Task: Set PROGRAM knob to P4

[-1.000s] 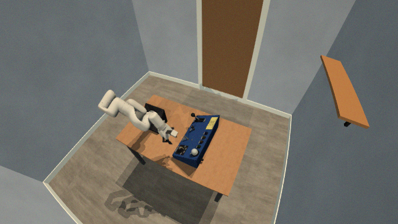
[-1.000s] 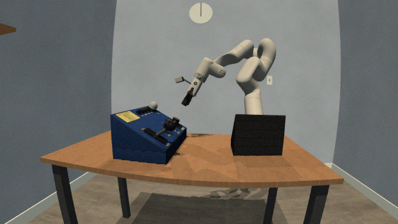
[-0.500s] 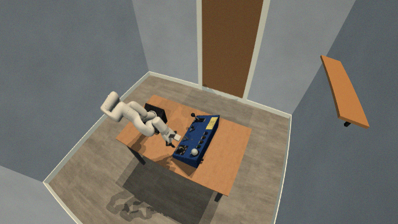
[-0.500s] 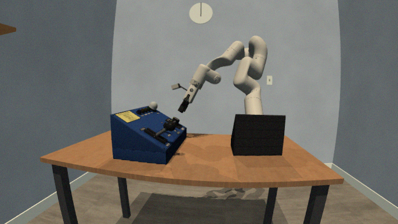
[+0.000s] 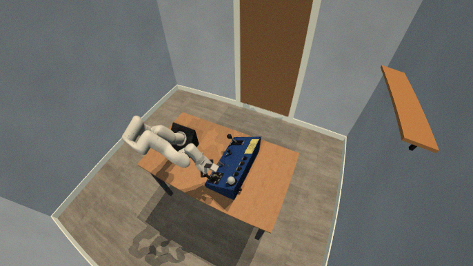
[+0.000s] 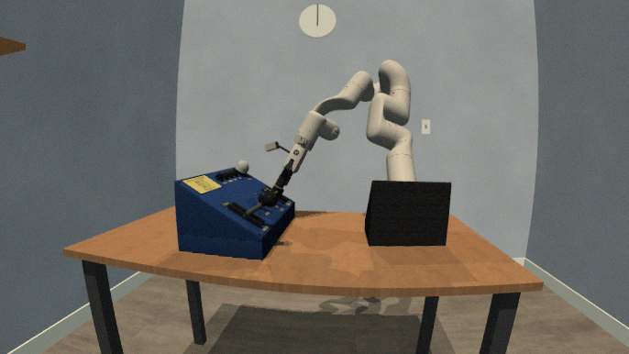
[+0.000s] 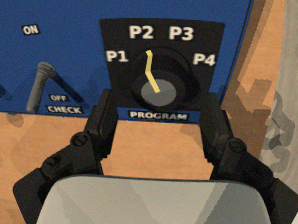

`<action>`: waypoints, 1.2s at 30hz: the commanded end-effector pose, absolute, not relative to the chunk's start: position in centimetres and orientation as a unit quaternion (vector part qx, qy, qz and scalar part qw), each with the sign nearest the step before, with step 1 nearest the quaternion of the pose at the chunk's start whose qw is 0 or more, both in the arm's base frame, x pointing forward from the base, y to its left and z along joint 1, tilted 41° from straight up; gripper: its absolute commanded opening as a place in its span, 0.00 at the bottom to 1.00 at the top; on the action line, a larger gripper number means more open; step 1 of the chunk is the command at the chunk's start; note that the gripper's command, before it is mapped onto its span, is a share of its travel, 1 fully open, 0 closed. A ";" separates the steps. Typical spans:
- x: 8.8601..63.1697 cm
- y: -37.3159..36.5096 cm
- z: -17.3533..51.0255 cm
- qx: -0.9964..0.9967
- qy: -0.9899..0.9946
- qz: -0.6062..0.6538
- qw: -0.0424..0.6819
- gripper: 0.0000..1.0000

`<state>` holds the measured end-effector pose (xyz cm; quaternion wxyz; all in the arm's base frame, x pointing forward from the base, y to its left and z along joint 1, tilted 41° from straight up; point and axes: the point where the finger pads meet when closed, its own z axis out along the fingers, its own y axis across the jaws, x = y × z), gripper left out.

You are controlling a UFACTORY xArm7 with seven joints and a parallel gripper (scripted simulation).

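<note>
The blue console [image 5: 221,188] [image 6: 206,225] stands on the wooden table [image 5: 276,179] [image 6: 321,266]. Its black PROGRAM knob [image 7: 158,91] [image 6: 267,198] sits at the console's near corner, on a black plate marked P1 to P4. The knob's yellow pointer aims at P2. My gripper [image 7: 159,104] [image 5: 211,176] [image 6: 271,193] is open and empty. It is down at the knob, with one black finger on each side of it. I cannot tell whether the fingers touch the knob.
A metal toggle switch [image 7: 39,86] marked ON, OFF and CHECK stands left of the knob. A white ball handle [image 5: 231,180] [image 6: 242,166], a black slider lever [image 6: 252,210] and a yellow label [image 5: 252,145] are on the console. The arm's black base box [image 6: 408,213] stands to the right.
</note>
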<state>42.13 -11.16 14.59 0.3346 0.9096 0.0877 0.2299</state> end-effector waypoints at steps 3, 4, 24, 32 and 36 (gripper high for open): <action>43.2 -12.1 13.4 0.904 0.089 0.242 0.342 0.76; 43.3 -12.2 13.3 0.904 0.089 0.242 0.342 0.76; 43.6 -12.6 12.8 0.904 0.089 0.242 0.342 0.76; 43.7 -12.6 12.7 0.904 0.089 0.242 0.342 0.76; 43.8 -12.7 12.6 0.904 0.089 0.242 0.342 0.76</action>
